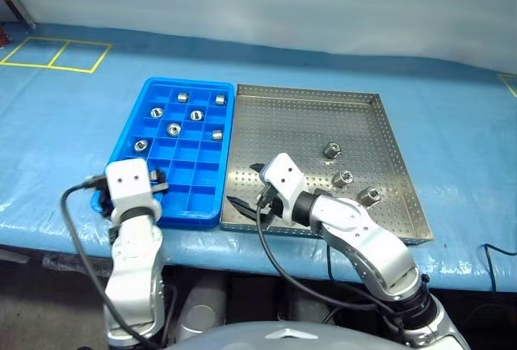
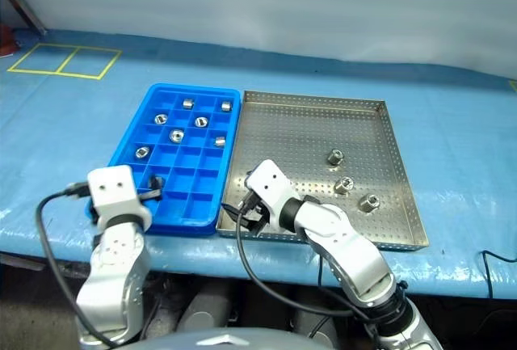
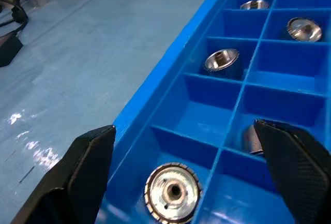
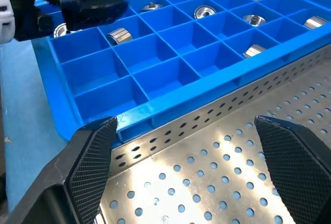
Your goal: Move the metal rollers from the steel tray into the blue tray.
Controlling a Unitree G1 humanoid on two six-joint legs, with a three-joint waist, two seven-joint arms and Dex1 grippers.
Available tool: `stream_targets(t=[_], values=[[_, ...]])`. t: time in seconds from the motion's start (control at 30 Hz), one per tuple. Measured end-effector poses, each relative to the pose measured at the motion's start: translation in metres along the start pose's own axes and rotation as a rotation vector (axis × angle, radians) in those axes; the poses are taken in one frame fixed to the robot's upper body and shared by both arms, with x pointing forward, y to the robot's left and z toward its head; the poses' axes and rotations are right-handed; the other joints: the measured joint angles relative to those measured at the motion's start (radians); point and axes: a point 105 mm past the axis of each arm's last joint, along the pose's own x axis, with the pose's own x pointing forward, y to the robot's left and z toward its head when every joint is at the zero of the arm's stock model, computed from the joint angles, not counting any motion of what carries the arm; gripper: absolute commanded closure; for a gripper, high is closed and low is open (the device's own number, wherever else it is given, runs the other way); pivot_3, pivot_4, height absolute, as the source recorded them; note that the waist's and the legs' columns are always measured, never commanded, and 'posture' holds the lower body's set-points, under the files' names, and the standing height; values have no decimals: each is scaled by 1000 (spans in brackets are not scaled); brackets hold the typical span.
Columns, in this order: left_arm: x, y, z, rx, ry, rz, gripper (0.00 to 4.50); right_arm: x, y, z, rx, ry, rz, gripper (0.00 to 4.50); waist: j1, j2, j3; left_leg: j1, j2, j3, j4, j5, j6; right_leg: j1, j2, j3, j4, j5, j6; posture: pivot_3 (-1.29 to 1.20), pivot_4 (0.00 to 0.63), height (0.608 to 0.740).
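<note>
Hovering over the near left corner of the blue tray [image 1: 184, 148], the left tool [image 3: 183, 169] stands spread wide and empty; one roller [image 3: 172, 192] sits on end in the compartment right beneath it, clear of both fingers, and more rollers lie in cells farther along. The right tool [image 4: 183, 164] is likewise released, grasping nothing, poised over the near left corner of the steel tray [image 1: 311, 120] just beside the blue tray's wall; three metal rollers [image 1: 332, 150] are left on the perforated floor toward its right side; both trays sit touching side by side on the blue-covered bench [image 1: 73, 115].
</note>
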Motion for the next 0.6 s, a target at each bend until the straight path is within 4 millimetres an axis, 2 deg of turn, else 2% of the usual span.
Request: stream_targets(t=[0.07, 0.1, 0.2, 0.37, 0.43, 0.6], values=[[4, -30, 22, -30, -86, -159, 25, -5, -5, 2, -3, -6, -35, 0, -18, 0, 0, -1, 0, 1, 0, 0, 0, 2, -1, 0, 0, 0, 0, 65, 150, 740], [5, -43, 26, -44, -100, -231, 25, -8, -9, 3, -3, -9, -60, 0, -30, 0, 0, -1, -1, 1, 0, 0, 0, 1, -1, 1, 0, 0, -1, 38, 150, 740], [17, -82, 17, -56, -32, -458, 25, -25, -24, -4, 12, 17, -171, 0, -63, 1, 0, -3, -3, 0, -1, 0, 1, 0, 3, 0, 1, 1, -3, -28, 150, 740], [35, -125, 2, -18, 103, -724, 25, -51, -36, -24, 24, 104, -318, 0, -113, 1, 0, -3, -4, -2, 0, 0, 1, 1, 5, 1, 2, -1, 1, -120, 150, 740], [39, -135, 0, 5, 121, -782, 25, -59, -39, -27, 33, 118, -361, 0, -135, 1, 0, -2, -4, -1, 0, 0, 1, 1, 5, 2, 2, -2, 4, -159, 150, 740], [50, -170, 9, 22, 124, -922, 25, -75, -43, -35, 55, 143, -454, 0, -164, 1, 0, -2, -4, 0, 1, 0, 1, 2, 6, 5, 2, -1, 5, -216, 150, 740]])
